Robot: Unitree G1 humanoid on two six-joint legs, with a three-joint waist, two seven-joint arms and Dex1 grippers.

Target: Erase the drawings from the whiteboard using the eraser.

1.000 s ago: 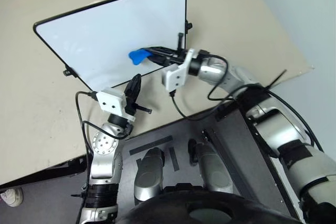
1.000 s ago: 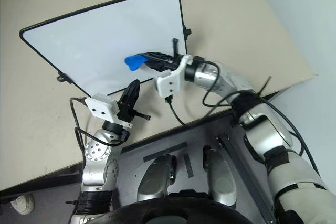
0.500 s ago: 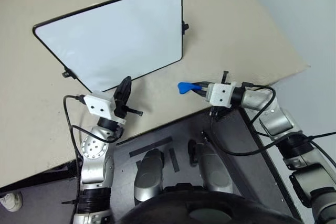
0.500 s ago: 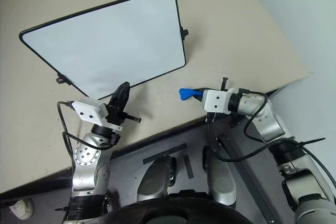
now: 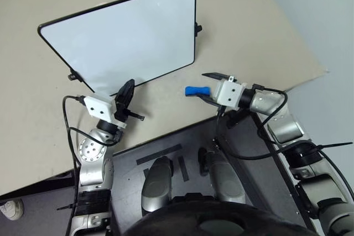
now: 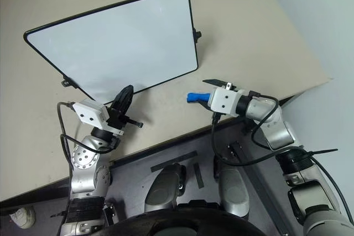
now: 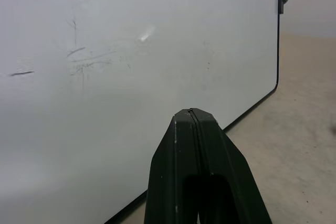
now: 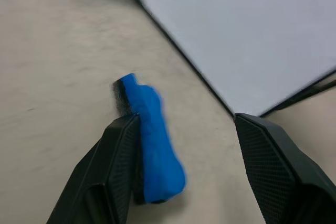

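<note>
The whiteboard (image 5: 121,37) lies on the beige table, white with a thin black frame. In the left wrist view, faint thin strokes of the drawings (image 7: 81,61) mark its surface. My left gripper (image 5: 129,85) is shut with nothing in it, its tip at the board's near edge. To the right of the board, over bare table, my right gripper (image 5: 202,85) is open. The small blue eraser (image 5: 194,90) sits between its fingers, against one finger (image 8: 118,150) and well apart from the other. I cannot tell whether the eraser rests on the table.
The table (image 5: 249,31) ends just in front of both grippers, with dark floor below its edge. Bare tabletop runs to the right of and behind the board. A black knob (image 5: 198,27) sticks out of the board's right side.
My right gripper left the board's face, swung right and down to the table near the front edge, and opened, so the eraser is no longer clamped. The left gripper barely moved.
</note>
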